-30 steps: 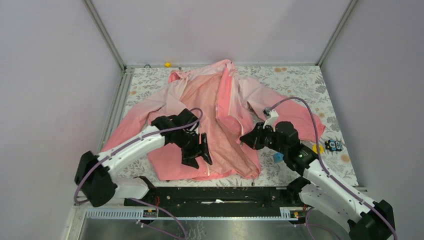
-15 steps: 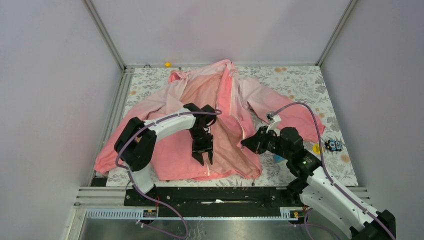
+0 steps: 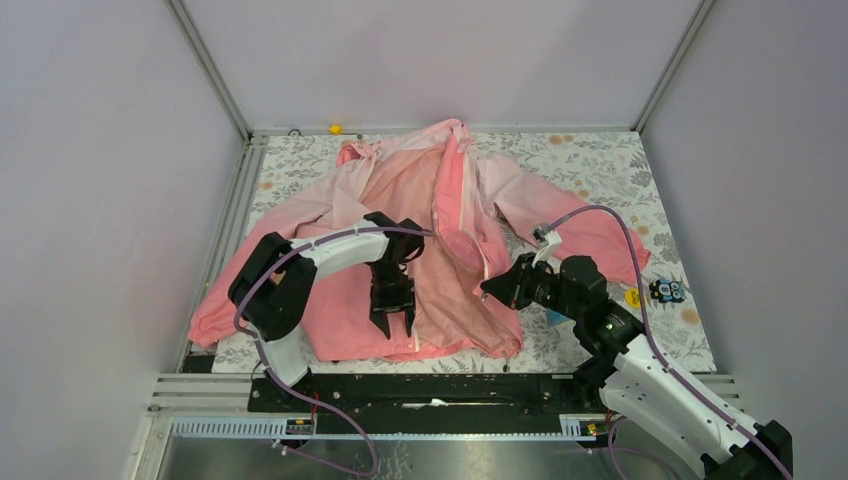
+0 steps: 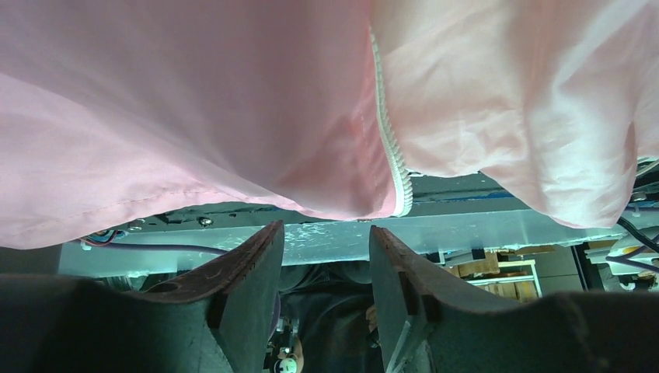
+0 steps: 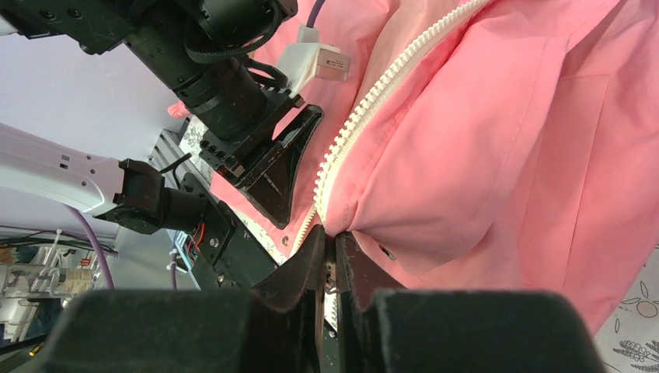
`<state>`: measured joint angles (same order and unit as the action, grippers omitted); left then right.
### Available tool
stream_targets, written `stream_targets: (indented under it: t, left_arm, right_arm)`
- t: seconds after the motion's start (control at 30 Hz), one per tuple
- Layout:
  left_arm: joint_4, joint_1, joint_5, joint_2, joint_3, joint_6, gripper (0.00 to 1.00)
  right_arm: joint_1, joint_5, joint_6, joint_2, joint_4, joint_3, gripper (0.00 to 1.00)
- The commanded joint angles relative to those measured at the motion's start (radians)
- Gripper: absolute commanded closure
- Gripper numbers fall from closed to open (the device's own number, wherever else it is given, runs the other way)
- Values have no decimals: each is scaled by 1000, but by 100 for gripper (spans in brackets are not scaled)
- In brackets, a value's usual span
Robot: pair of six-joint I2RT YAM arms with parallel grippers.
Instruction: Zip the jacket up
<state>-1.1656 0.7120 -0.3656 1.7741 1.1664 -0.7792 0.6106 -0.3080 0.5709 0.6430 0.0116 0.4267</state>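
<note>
The pink jacket (image 3: 400,180) lies spread open on the table, collar at the far side. My left gripper (image 3: 393,322) hovers open over its left front panel near the hem. In the left wrist view the fingers (image 4: 245,264) stand apart with nothing between them, just short of the hem and the white zipper (image 4: 391,155). My right gripper (image 3: 488,287) is shut on the zipper edge of the right front panel. The right wrist view shows its tips (image 5: 332,237) pinching the fabric (image 5: 505,140) where the white teeth (image 5: 373,101) end.
A blue cube (image 3: 556,314), a yellow piece (image 3: 633,297) and a small toy (image 3: 667,290) lie right of the jacket. Another yellow piece (image 3: 335,128) sits at the back edge. A black rail (image 3: 430,388) runs along the near edge. Walls close in both sides.
The left arm has swung its elbow in over the table, the gripper staying over the hem, and its jaws have narrowed somewhat. The right gripper has kept its hold and hardly moved.
</note>
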Motion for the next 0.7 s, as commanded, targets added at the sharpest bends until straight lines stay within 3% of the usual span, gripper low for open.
stream_targets:
  t: [0.0,0.67]
  left_arm:
    - [10,-19,46,3,12,-14,53]
    - [118,-7,-6,-6,-73,-110,46]
  right_arm:
    - [11,-8,2,-10,31,2,100]
    - [12,-3,3,-11,33,-2,100]
